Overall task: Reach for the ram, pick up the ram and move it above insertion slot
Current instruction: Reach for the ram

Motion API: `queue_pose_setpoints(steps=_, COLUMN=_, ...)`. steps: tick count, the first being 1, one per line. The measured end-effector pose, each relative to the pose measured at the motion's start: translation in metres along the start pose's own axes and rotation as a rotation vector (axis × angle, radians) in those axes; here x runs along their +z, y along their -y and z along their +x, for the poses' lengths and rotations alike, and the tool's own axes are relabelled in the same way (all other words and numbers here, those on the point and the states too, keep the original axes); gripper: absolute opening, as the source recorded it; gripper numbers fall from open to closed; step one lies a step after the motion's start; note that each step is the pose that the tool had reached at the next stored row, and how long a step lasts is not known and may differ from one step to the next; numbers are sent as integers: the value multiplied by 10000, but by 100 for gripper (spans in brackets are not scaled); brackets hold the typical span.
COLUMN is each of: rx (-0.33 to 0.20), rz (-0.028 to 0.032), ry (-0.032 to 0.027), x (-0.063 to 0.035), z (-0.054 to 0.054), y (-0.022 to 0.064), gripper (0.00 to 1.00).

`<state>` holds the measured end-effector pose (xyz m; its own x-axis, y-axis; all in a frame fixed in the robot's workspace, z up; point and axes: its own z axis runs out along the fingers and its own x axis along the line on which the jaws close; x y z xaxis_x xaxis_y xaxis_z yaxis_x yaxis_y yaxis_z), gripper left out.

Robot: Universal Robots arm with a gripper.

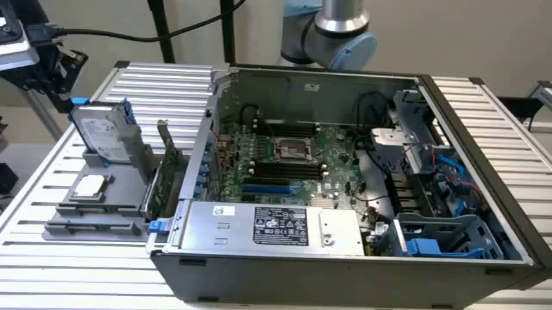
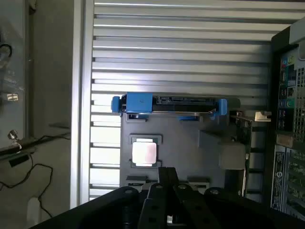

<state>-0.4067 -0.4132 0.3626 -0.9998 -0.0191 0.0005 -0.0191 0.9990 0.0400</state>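
Pincer [image 2: 167,180] near grey fixture [image 2: 190,143] edge, slatted table [image 2: 181,57] beyond

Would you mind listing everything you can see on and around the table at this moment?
computer case: one, dark grey, open, on the table.
main board: one, green, inside the case.
power supply: one, silver, black label, inside the case's front.
tray: one, grey, at the exterior view's left of the case.
hard drive: one, silver with blue rails, upright on the tray.
processor chip: one, silver, flat on the tray.
expansion card: one, green, upright between tray and case.
table: one, silver slats, under everything.
robot arm: one, silver and pale blue, behind the case.
end effector: one, black, over the tray's end away from the hard drive.
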Motion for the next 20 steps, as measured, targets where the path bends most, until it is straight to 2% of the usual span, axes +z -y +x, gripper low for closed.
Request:
queue_pose_setpoints(steps=14, rx=-1, rz=-18, ry=1, x=3, z=0, y=6, gripper=11)
queue_pose_setpoints(steps=15, rx=-1, rz=-17, ry=-1, x=4, z=1, y=24, gripper=11)
queue_pose_setpoints(steps=20, rx=0, rz=-17, ry=0, x=23, z=4, y=226, gripper=11)
